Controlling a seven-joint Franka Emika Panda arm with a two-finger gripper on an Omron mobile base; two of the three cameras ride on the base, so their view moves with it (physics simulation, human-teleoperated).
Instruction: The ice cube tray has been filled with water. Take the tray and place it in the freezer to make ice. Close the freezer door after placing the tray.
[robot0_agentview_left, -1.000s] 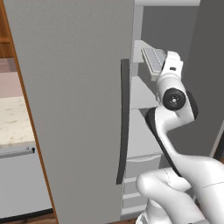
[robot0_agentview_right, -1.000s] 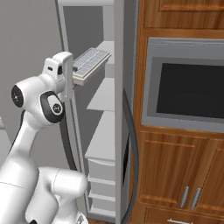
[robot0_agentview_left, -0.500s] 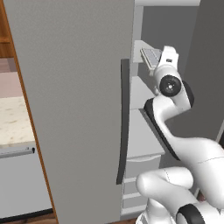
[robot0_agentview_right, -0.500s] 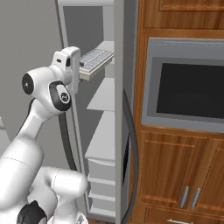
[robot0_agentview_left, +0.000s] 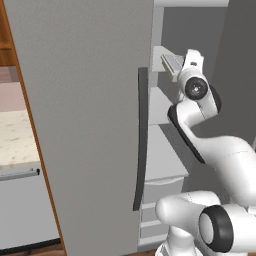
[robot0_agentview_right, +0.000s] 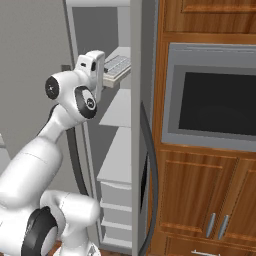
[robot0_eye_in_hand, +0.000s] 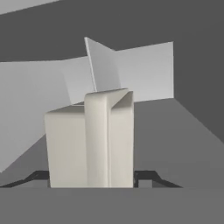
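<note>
One rigid, shallow ice cube tray (robot0_agentview_right: 116, 66) is the only thing being carried, and it sits high inside the open freezer (robot0_agentview_right: 120, 150), level with an upper white shelf (robot0_agentview_right: 119, 109) and roughly horizontal. The gripper (robot0_agentview_right: 103, 75) is closed on the tray's near end, its jaws clamped across the pale edge, which rises as a blocky off-white shape between the fingertips (robot0_eye_in_hand: 33, 177) in the hand view. From the left base camera the tray (robot0_agentview_left: 172, 62) pokes out just left of the wrist, past the edge of the closed door beside the freezer, with its long dark handle (robot0_agentview_left: 141, 140) facing the robot. The tray looks stiff and light in itself, but the water in its cells would make it prone to spilling, so it probably needs to stay flat and move slowly. Holding one short end leaves the far end unsupported; a grip on the rim rather than across the cells seems sensible. Whether the tray already rests on a shelf cannot be told. White drawers (robot0_agentview_right: 117, 210) fill the lower freezer, and a wall oven (robot0_agentview_right: 215, 100) stands to the right.
</note>
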